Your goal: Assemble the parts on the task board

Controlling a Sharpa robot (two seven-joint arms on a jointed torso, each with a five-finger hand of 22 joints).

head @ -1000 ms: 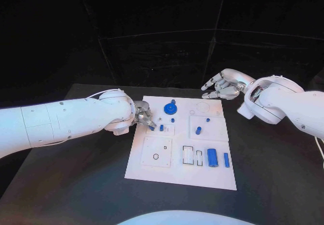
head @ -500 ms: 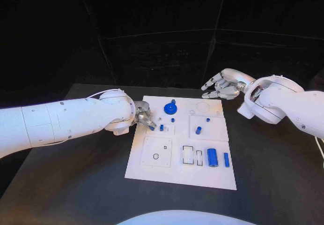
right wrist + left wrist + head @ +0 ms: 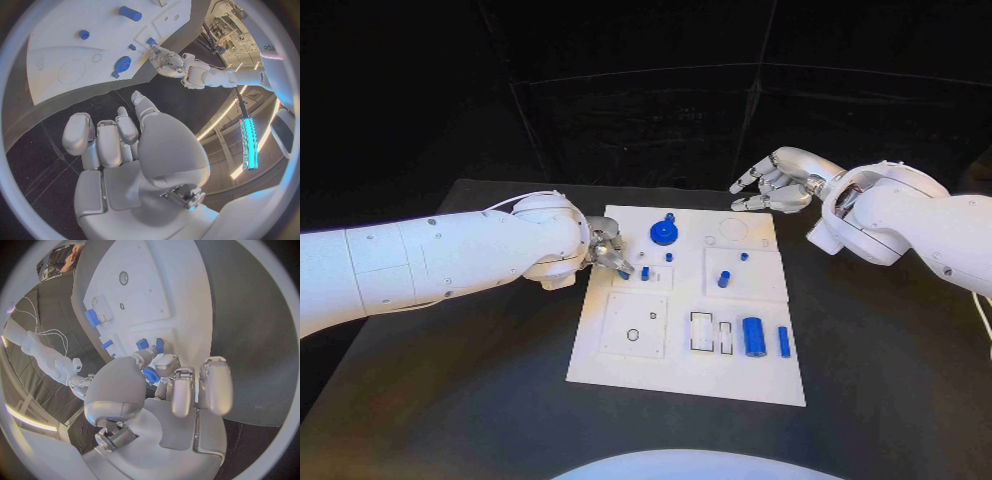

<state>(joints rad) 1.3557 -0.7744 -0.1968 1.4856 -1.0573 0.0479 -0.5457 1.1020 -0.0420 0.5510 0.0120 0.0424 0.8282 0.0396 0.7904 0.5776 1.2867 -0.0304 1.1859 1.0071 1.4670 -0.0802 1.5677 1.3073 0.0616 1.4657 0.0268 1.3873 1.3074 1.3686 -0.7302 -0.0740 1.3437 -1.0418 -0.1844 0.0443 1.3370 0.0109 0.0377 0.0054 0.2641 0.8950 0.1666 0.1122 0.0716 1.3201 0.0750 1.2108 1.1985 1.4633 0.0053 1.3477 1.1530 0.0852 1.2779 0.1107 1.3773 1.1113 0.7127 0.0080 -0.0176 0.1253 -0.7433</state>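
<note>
Now, left hand: [image 3: 607, 252] at the task board's left edge, far half, fingers curled together over the board; whether it pinches a part I cannot tell.
Nearest thing: small blue peg [image 3: 645, 272] lies just right of the left hand, long axis running near-to-far.
Next out: round blue disc [image 3: 665, 233] sits right and slightly far of that hand.
Right hand: [image 3: 776, 181] hovers beyond the board's far right corner, fingers apart, holding nothing, well apart from the parts.
Task board: [image 3: 678, 375] white plate mid-bench; large blue cylinder [image 3: 753, 336] on its near right.
Judgement: left hand is nearer the peg.
Writing: none readable.
</note>
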